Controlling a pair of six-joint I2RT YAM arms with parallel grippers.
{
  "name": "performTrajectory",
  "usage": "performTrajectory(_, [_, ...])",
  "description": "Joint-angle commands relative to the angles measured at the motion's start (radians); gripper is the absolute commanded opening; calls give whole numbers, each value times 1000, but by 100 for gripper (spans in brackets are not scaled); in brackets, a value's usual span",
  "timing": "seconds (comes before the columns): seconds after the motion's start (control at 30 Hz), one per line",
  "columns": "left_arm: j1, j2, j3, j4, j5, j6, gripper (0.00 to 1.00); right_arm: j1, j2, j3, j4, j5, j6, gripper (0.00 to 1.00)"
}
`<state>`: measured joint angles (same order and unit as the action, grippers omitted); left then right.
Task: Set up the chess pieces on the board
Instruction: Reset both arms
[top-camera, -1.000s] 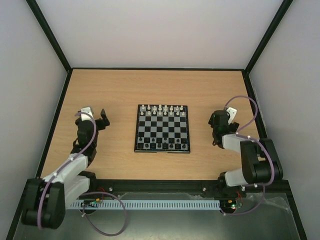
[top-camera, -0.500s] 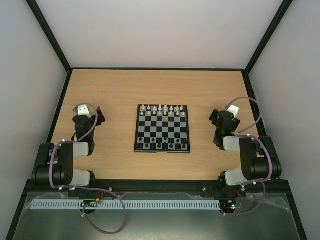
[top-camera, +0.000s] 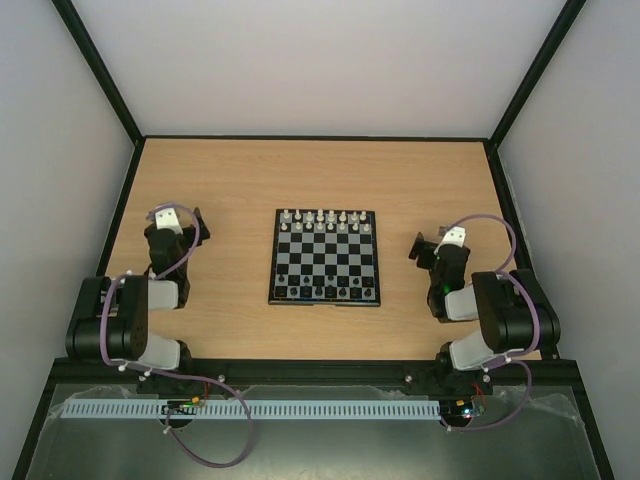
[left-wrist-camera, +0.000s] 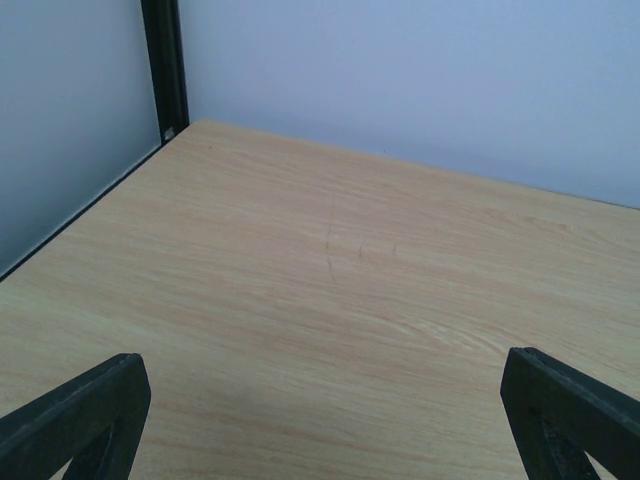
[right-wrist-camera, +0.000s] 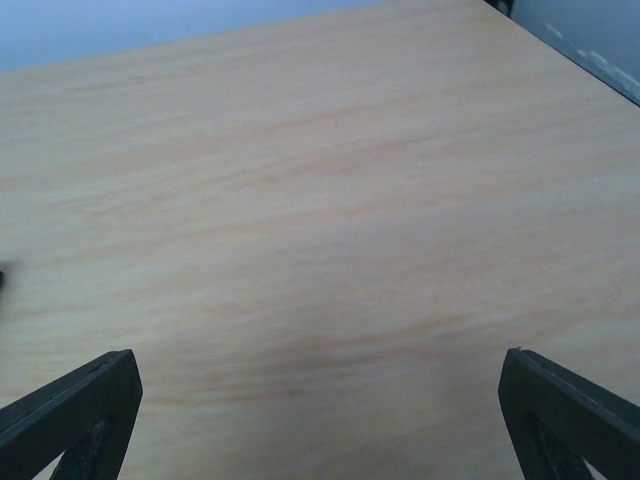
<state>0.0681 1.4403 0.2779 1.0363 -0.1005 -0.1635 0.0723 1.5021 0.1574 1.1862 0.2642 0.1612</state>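
Note:
The board (top-camera: 325, 258) lies flat in the middle of the table in the top view. Tiny black chess pieces (top-camera: 326, 291) stand along its near edge. Small white pieces (top-camera: 325, 220) line its far two rows. My left gripper (top-camera: 178, 228) hovers left of the board, well apart from it. In the left wrist view that gripper (left-wrist-camera: 320, 365) is open wide over bare wood. My right gripper (top-camera: 440, 250) hangs right of the board, also apart from it. Seen from its own wrist, the right gripper (right-wrist-camera: 318, 360) stands open with nothing between its fingers. Only the right wrist view shows a corner of the board, at its left edge.
Pale walls with black frame posts (top-camera: 100, 70) enclose the wooden table (top-camera: 320, 175) on three sides. A black rail and a white cable strip (top-camera: 300, 409) run along the near edge by the arm bases.
The left arm has folded back toward its base, its gripper staying left of the board. The right gripper has drawn slightly nearer. Both grippers stayed open; the pieces have not moved.

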Motion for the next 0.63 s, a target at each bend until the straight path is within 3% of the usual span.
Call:
performTrajectory(0.0, [-34,91,-2,177,32,65,99,0,8,65,56,-54,-34,99])
performTrajectory(0.03, [-36,70,10,111,34,65,99,0,16,63,75,-53,-35,99])
performTrajectory(0.07, [-33,87,-8,177,39,65,99,-1,12,68,57,-59,-34,99])
performTrajectory(0.1, [-33,75,8,118,39,65,99,-5,13,68,56,-66,-32,99])
performTrajectory(0.6, [-63,77,9,122,-7,87,99,-8,14,77,44,-77,-32,99])
